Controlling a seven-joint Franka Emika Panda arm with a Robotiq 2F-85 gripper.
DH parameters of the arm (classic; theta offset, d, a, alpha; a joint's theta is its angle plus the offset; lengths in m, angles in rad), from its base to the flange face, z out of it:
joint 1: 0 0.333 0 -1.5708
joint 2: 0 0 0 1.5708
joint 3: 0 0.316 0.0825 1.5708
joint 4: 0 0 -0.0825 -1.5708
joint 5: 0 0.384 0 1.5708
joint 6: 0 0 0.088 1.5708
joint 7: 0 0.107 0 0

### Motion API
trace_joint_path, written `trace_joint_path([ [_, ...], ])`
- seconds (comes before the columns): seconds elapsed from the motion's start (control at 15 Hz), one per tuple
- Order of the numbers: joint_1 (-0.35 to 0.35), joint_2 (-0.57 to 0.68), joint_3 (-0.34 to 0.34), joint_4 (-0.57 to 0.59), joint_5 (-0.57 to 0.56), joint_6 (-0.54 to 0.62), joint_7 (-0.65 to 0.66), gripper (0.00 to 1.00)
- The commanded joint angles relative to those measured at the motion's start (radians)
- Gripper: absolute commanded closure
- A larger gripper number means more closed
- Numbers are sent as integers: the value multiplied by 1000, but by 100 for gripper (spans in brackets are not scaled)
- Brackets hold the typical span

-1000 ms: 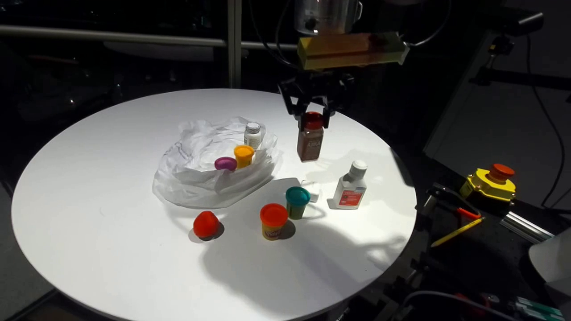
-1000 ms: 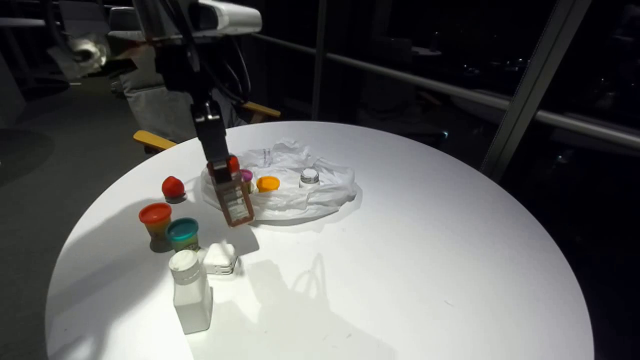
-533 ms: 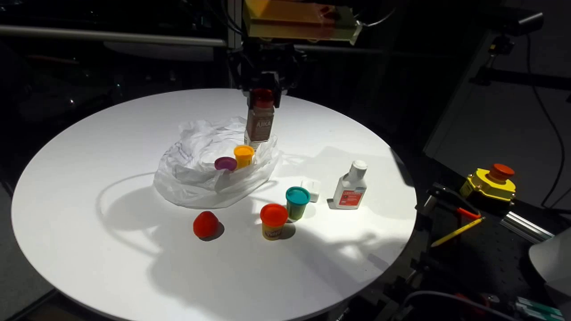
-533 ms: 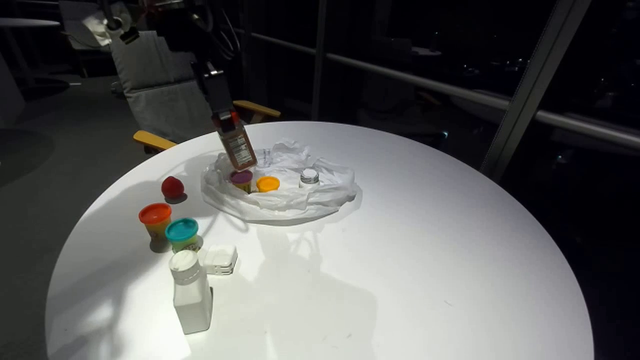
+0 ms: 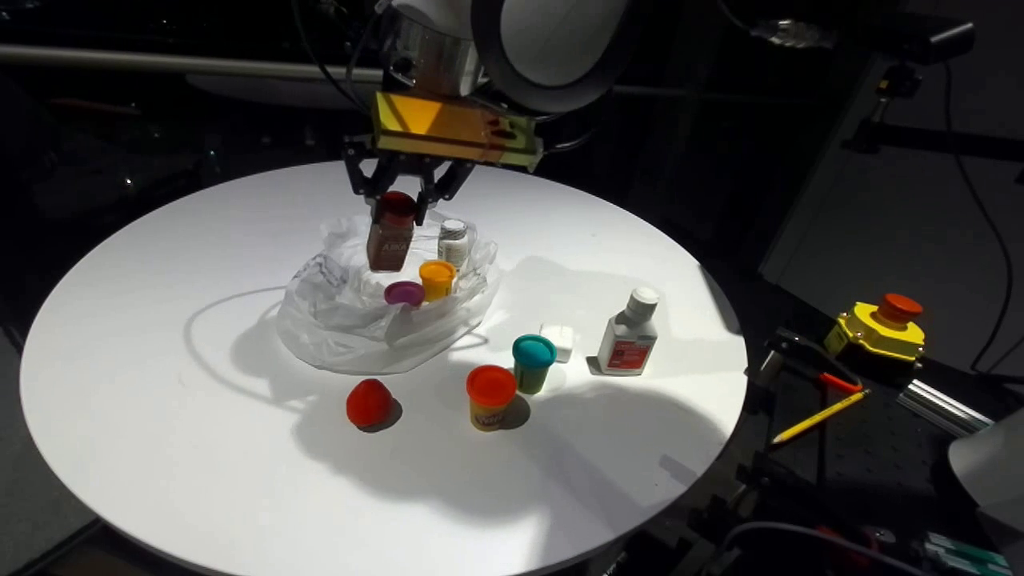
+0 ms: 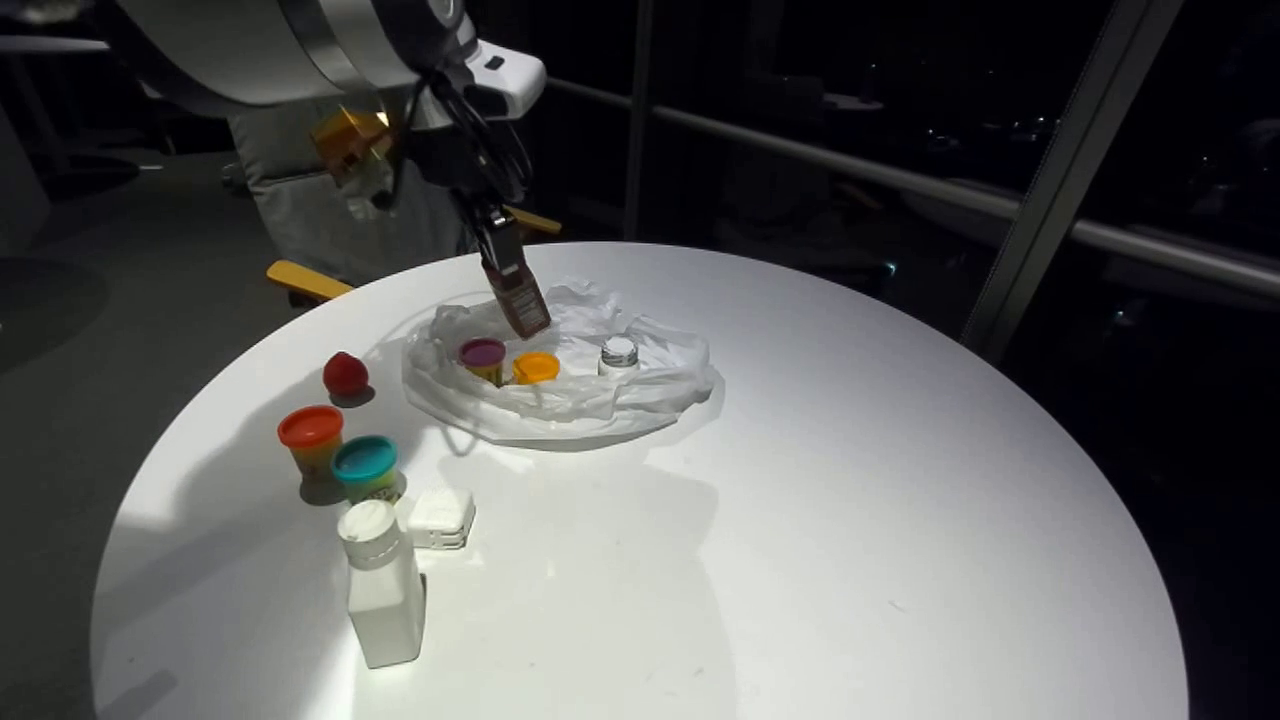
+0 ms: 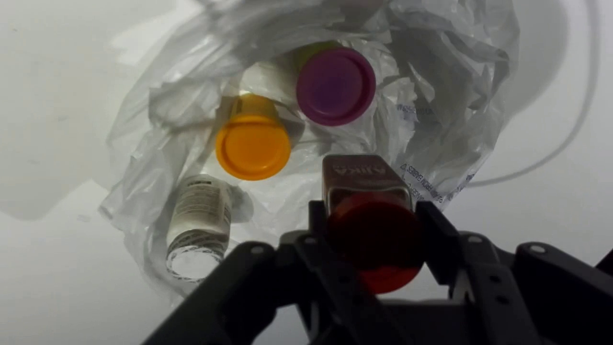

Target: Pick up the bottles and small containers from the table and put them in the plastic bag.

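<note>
The arm (image 6: 230, 60) reached in from above over the desk (image 5: 160, 448), its gripper (image 5: 398, 213) pointing down and, in an exterior view, slanted. It was clamped on the top of one red-capped jar (image 5: 390, 251), which hung tilted below it, over the open plastic bag (image 5: 340, 332). Three things sat in the bag: one small white bottle (image 5: 454, 250), one orange-lidded tub (image 5: 438, 280), one purple-lidded tub (image 5: 406, 294). Five were outside it on the desk: one red-lidded tub (image 5: 490, 398), one teal-lidded tub (image 5: 533, 364), one red-labelled bottle (image 5: 628, 342), one red lump (image 5: 370, 403), one white block (image 6: 441, 518).
</note>
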Motion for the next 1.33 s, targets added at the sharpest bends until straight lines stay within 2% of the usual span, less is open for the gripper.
trace_joint_path([
  [0.0,53,99,-67,104,27,108,-60,76],
  [0.2,82,153,-100,156,64,107,-113,76],
  [0.73,124,213,-138,235,115,-3,-226,76],
  [0.8,130,212,-145,236,117,-7,-227,41],
  [0.87,137,211,-153,237,116,-4,-224,25],
  [1.07,153,205,-180,240,117,13,-203,5],
  [1.13,156,201,-188,237,118,18,-200,0],
  [1.27,157,197,-196,235,122,26,-201,0],
])
